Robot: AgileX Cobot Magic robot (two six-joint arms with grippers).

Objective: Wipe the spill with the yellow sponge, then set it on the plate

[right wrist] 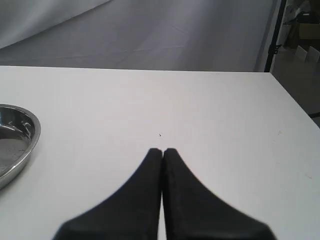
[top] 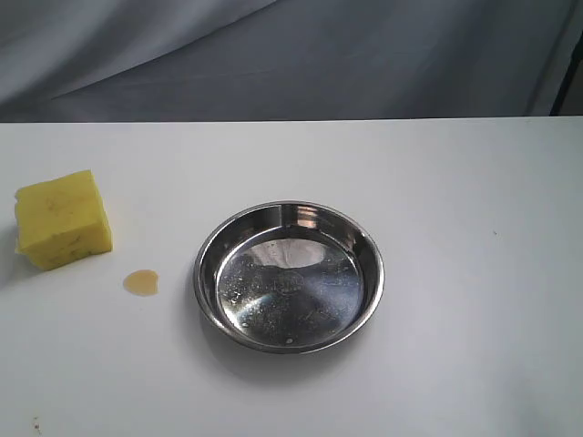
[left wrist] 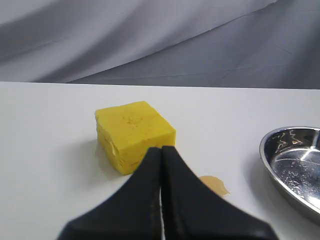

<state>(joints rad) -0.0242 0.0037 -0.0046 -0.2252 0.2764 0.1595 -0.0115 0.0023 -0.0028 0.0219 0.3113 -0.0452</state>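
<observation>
Left jaws short of yellow sponge (left wrist: pixel 134 134)

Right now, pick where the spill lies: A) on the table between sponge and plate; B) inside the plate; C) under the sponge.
A: the amber spill sits on the white table between the yellow sponge and the steel plate, touching neither.
</observation>
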